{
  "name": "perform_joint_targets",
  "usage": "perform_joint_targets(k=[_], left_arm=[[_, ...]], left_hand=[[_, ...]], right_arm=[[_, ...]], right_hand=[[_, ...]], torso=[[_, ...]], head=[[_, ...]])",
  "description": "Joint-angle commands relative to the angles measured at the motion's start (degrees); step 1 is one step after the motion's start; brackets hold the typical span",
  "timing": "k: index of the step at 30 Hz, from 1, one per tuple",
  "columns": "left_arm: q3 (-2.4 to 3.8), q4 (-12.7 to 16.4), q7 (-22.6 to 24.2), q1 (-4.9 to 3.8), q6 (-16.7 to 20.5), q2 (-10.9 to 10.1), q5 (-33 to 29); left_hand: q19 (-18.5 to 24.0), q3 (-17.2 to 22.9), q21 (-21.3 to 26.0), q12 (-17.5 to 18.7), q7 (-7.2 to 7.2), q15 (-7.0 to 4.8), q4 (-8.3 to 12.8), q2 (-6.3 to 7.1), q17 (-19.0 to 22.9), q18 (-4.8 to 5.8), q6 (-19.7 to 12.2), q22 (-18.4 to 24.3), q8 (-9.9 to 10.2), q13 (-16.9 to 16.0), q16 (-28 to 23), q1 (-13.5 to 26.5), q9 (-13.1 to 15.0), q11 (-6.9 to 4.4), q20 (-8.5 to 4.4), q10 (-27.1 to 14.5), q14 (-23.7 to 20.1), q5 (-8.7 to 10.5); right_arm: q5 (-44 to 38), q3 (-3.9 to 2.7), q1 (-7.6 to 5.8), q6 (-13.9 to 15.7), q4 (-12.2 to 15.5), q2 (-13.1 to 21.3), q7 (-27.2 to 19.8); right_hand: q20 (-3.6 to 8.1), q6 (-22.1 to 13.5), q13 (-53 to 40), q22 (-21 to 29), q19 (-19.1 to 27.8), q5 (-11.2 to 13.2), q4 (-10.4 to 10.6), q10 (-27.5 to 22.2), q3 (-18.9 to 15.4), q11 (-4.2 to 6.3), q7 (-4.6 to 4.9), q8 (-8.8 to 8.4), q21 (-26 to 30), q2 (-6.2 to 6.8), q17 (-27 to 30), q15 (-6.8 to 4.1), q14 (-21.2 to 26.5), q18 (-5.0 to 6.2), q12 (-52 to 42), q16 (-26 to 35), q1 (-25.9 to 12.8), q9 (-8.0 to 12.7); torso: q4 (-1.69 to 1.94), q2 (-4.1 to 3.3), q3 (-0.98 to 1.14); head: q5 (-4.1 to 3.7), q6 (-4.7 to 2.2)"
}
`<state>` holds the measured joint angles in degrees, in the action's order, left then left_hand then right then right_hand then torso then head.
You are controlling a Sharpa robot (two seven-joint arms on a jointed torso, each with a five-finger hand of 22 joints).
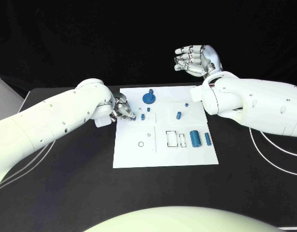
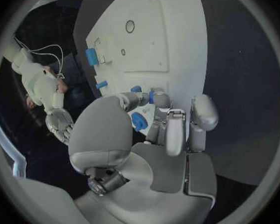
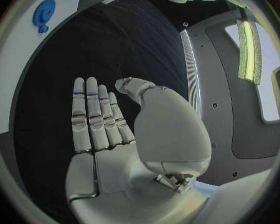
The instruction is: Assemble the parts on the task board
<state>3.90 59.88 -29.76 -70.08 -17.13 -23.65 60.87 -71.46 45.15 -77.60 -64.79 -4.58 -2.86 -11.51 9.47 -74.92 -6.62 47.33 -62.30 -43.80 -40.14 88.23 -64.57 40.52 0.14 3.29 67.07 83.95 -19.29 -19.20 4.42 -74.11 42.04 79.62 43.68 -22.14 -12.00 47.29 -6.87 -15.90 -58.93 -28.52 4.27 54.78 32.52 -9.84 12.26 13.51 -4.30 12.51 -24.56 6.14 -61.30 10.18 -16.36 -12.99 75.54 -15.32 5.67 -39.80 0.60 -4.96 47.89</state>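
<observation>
The left hand pinches a small blue part at the board's left edge, seemingly to seat it next, while the right hand hangs empty, fingers half curled, beyond the board.

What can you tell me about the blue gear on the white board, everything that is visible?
The blue gear is a round toothed wheel, apparently plastic, with a knob or hub at its centre. It sits near the far edge of the task board, close to the left hand; no hand touches it. Whether it sits on a peg is unclear.
</observation>
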Motion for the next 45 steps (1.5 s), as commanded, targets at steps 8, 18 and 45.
perform_joint_targets(k=[8,18,45], left_arm=[[-0.12,0.26,0.24,0.17,-1.1,0.07,-0.53],[-0.1,0.86,0.32,0.16,-0.46,-0.43,-0.95],[-0.05,0.76,0.24,0.08,-1.99,-0.78,-1.55]], left_hand=[[-0.56,10.37,-0.35,-0.31,0.09,-0.33,10.92,-0.52,-10.67,0.65,0.35,-0.09,-0.37,-0.16,0.35,0.18,0.1,-0.04,-0.02,0.38,4.56,-0.39],[-0.71,10.52,-0.49,-0.46,0.15,-0.38,11.38,-0.49,-11.02,0.69,0.51,-0.32,-0.42,-0.44,0.46,0.33,0.13,-0.1,-0.06,0.59,4.68,-0.62],[-0.7,10.62,-0.5,-0.43,0.18,-0.4,11.59,-0.49,-11.0,0.68,0.61,-0.3,-0.43,-0.38,0.45,0.44,0.13,-0.12,-0.08,0.61,4.68,-0.73]], right_arm=[[0.26,-0.03,-0.01,-1.05,-0.05,-0.09,-1.36],[0.28,-0.03,0.0,-1.16,-0.25,-0.16,-1.32],[0.28,-0.01,0.0,-1.56,-0.62,-0.55,-0.99]], right_hand=[[-0.41,-0.08,0.13,0.12,0.07,-0.05,-0.4,0.37,-0.09,-0.06,1.5,-0.26,0.21,0.17,0.08,0.37,-0.05,0.24,0.22,0.42,-0.51,0.07],[-0.43,0.01,0.27,0.28,0.05,-0.08,-0.41,0.49,-0.11,-0.06,1.52,-0.26,0.25,0.17,0.16,0.37,-0.11,0.25,0.22,0.53,-0.57,0.07],[-0.48,0.04,0.47,0.49,0.06,-0.12,-0.41,0.53,-0.14,-0.09,1.54,-0.28,0.33,0.18,0.28,0.41,-0.1,0.25,0.27,0.71,-0.68,0.09]], torso=[[0.0,0.04,-0.03],[-0.03,-0.04,-0.08],[-0.01,-0.06,-0.06]], head=[[0.02,0.15],[0.01,0.15],[0.09,0.51]])
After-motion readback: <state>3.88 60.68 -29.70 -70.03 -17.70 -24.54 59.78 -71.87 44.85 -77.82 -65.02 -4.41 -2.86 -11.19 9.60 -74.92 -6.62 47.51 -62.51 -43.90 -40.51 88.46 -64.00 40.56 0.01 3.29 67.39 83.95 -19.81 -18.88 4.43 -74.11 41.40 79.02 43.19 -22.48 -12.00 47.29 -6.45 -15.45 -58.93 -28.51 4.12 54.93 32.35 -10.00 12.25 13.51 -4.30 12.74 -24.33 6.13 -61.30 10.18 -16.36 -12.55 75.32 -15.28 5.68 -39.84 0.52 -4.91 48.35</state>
